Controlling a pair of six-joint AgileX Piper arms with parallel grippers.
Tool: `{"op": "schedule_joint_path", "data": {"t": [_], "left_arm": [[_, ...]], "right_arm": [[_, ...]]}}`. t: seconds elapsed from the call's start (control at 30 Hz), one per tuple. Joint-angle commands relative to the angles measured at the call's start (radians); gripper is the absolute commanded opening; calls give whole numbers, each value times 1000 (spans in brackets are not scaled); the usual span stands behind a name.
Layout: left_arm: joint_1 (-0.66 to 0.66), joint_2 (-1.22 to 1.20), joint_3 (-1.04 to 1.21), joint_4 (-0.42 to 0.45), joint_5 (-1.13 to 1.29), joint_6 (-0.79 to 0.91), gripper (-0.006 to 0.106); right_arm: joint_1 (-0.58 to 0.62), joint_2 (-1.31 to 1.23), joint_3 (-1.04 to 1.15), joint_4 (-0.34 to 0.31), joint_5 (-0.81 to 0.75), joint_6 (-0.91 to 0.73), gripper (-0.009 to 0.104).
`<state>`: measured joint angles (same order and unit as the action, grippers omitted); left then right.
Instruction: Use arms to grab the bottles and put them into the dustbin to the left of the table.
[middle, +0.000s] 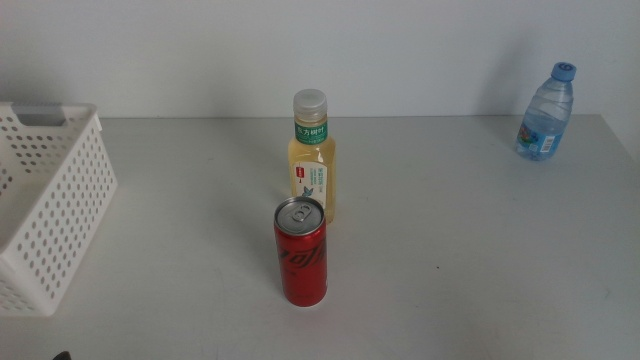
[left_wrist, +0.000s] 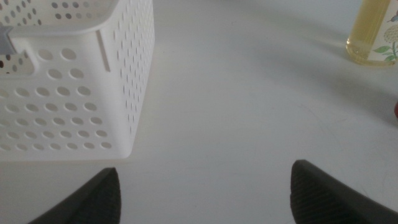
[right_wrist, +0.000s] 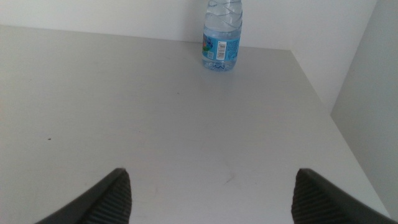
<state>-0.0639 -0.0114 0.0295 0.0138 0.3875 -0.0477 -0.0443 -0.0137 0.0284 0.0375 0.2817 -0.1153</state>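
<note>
Presently, your inventory stands as follows.

Bench (middle: 480, 260): light grey, carrying three upright items, none yet in the dustbin.

Dustbin (middle: 40, 215): white perforated basket at the bench's left edge. In the left wrist view it sits just ahead of the left pincer (left_wrist: 205, 190), off to one side.

Tea bottle (middle: 311, 160): pale yellow, grey cap, long axis vertical, mid-bench. Only its base shows in the left wrist view, at the far corner.

Red can (middle: 301, 252): slim, upright, directly in front of the tea bottle and close to it, though you cannot tell from these views whether they touch.

Water bottle (middle: 546, 113): clear blue, upright, far right corner of the bench, well apart from the other two.

Left pincer: jaws spread wide, empty, low over the bench beside the dustbin. Only its tip shows in the middle view, at the bottom left edge.

Right pincer (right_wrist: 211, 193): jaws spread wide, empty. The water bottle stands straight ahead of it, almost on its centre line, with bare bench between.

Deciding relation, as a judgement: the water bottle belongs to your right arm, a plain forward reach onto a vertical body. The can and tea bottle lie nearer your left arm, ahead and away from the dustbin; the can, being foremost, likely wants taking first.
</note>
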Motion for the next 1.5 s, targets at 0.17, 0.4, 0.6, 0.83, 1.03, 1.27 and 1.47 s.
{"op": "schedule_joint_path", "data": {"t": [0.17, 0.4, 0.6, 0.83, 1.03, 1.27, 1.47], "left_arm": [[-101, 118, 0, 0, -276, -10, 93], [-360, 471, 0, 0, -598, -11, 93], [-546, 809, 0, -14, -944, -10, 93], [-569, 1084, 3, -27, -1236, -10, 93], [-562, 1214, 3, -27, -1416, -6, 93], [-562, 1233, 3, -51, -1514, 72, 93], [-563, 1233, 3, -78, -1531, 71, 93]], "right_arm": [[-6, -21, -9, -9, -78, -7, 66], [-6, -21, -9, -9, -78, -7, 66], [-6, -21, -9, -9, -78, -7, 66], [-6, -21, -9, -9, -78, -7, 66], [-6, -21, -9, -9, -78, -7, 66], [-6, -21, -9, -9, -78, -7, 66], [-6, -21, -9, -9, -78, -7, 66]]}}
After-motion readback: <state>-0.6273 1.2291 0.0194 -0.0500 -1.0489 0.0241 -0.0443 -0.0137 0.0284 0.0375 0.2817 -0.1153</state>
